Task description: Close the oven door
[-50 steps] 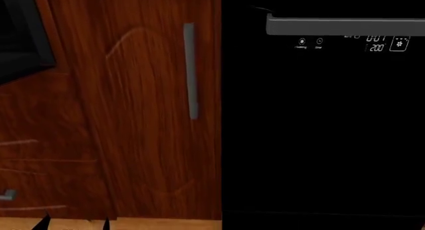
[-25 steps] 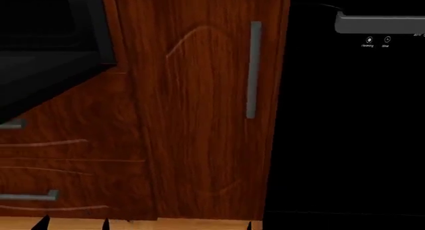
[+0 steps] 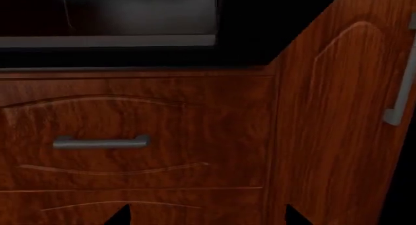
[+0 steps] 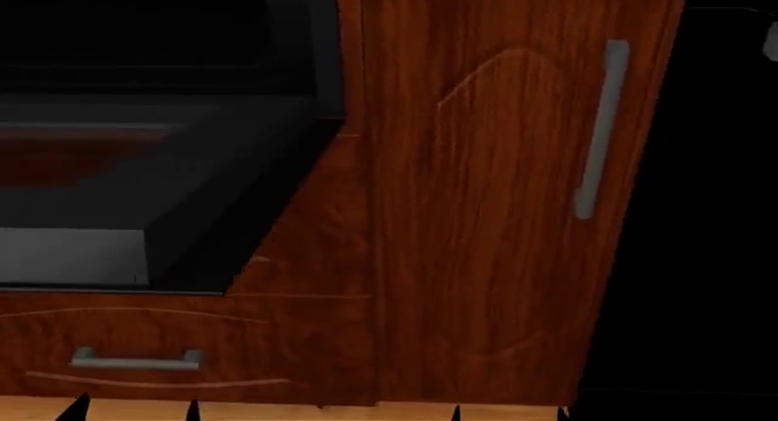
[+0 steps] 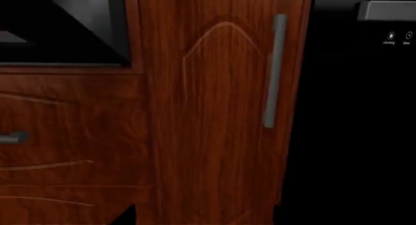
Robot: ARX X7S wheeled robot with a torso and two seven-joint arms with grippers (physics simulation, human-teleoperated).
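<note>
The oven door (image 4: 134, 216) hangs dropped open at the upper left of the head view, its black frame jutting out toward the robot above the wooden drawer (image 4: 182, 339), so it needs a lift from below to swing shut; the bar handle is visible along the door's front edge; the left wrist view faces the door's front edge (image 3: 107, 40) right above the drawer handle (image 3: 101, 142), probably the arm lined up to go under it; the right wrist view looks mostly at the tall cabinet door (image 5: 221, 113) and its vertical handle (image 5: 274, 71), with the black appliance front (image 5: 351, 127) beside it, so the right arm sits off to the side of the job; only dark fingertip points show at frame bottoms, so I cannot tell whether either gripper is spread or clenched; nothing touches the door yet.
</note>
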